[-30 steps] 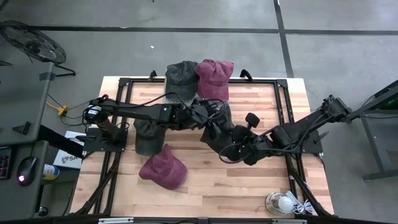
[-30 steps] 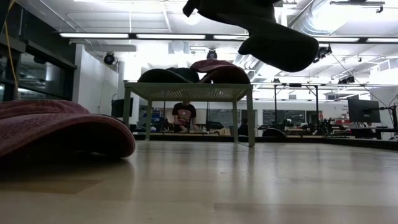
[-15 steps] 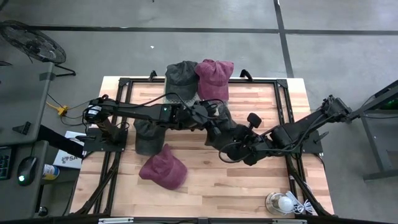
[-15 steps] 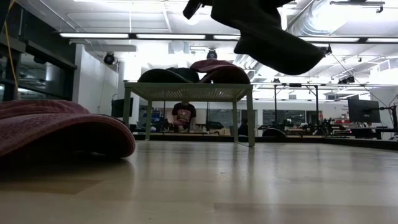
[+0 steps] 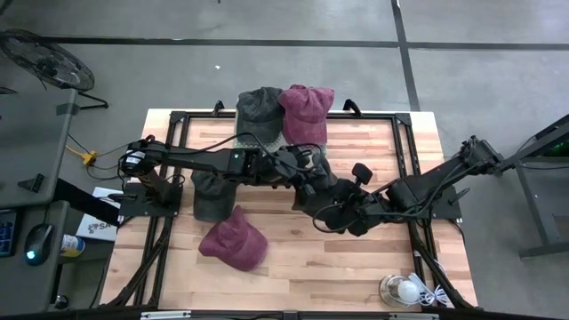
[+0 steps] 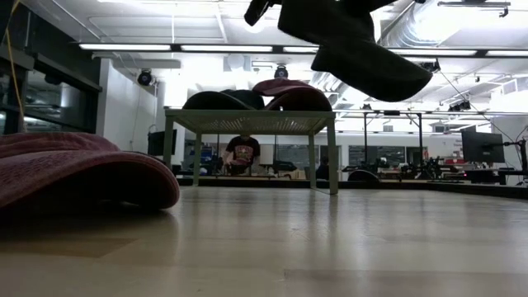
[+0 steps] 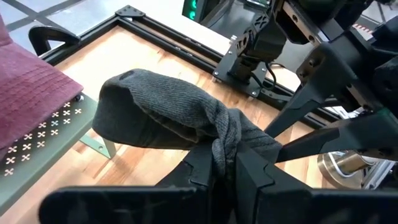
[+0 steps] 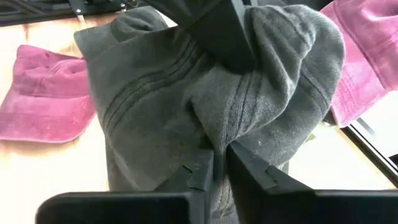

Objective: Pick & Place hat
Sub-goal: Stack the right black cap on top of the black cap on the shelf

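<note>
A dark grey hat (image 5: 317, 180) hangs in the air over the middle of the table, bunched between my two grippers. My left gripper (image 7: 229, 163) reaches in from the table's left and is shut on it. My right gripper (image 8: 221, 167) comes from the right and is shut on it too. In the low view the hat (image 6: 355, 45) hangs high, clear of the wood. A second dark grey hat (image 5: 209, 196) and a maroon hat (image 5: 233, 238) lie on the table at the near left. Two more hats (image 5: 284, 111) rest on a raised rack (image 6: 247, 121) at the far edge. My left gripper pinches a gathered, twisted bunch of the hat's cloth (image 7: 225, 134) between its two fingers, several layers thick. The fingers slant down from the table's left. The hat's crown (image 7: 155, 112) stands out beyond the fingers, lifted clear. My right gripper pinches a fold of the hat's cloth (image 8: 219, 134) between its two fingers, which stand a narrow slit apart. The fingers slant down from the table's right. The hat bulges beyond them, clear of the table, and the left gripper's finger (image 8: 214, 31) bites into it from the other side.
A black frame (image 5: 411, 169) runs round the tabletop. A lamp with a white bulb (image 5: 400, 289) sits at the near right corner. The green perforated rack (image 7: 56, 134) bearing a maroon hat (image 7: 25, 93) stands at the far edge. Bare wood (image 5: 329, 267) lies toward the near edge.
Both arms have kept their places. The hanging dark grey hat has changed shape between them: in the low view its lower lobe has drawn out sideways and tipped a little.
</note>
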Tool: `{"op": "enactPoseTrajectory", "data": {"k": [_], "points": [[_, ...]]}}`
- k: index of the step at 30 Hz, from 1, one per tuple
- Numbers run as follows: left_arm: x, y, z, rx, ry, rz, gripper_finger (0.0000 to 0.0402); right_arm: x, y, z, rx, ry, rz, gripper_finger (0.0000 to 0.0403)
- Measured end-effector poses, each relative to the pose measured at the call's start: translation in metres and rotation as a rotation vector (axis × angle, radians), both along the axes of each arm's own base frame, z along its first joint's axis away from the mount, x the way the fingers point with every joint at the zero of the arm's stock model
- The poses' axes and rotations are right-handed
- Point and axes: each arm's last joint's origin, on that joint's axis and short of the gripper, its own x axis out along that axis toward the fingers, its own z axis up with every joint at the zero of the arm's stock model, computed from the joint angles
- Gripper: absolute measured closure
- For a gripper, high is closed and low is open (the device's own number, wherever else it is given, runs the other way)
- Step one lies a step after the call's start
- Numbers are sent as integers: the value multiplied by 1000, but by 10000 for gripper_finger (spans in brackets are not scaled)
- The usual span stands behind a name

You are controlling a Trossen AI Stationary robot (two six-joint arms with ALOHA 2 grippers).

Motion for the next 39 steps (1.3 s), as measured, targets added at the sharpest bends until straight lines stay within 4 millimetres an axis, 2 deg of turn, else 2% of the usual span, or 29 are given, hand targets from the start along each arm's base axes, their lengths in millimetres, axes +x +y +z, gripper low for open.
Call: {"op": "enactPoseTrajectory", "data": {"k": [5,10,19,22,27,39], "points": [[-1,0,-1,-1,18,-14,377,-4,-1,5,57,6,41,326],[-11,0,3,28,68,-55,377,-17,-5,20,139,-25,98,302],[-24,-7,20,59,37,-399,377,-43,-18,52,100,-102,271,246],[-24,-9,21,39,24,-478,377,-41,-22,59,83,-125,366,226],[-23,-10,21,32,16,-492,377,-33,-27,63,109,-145,477,205],[-22,-14,25,-5,-45,-638,377,-25,-41,60,140,-99,583,193]]}}
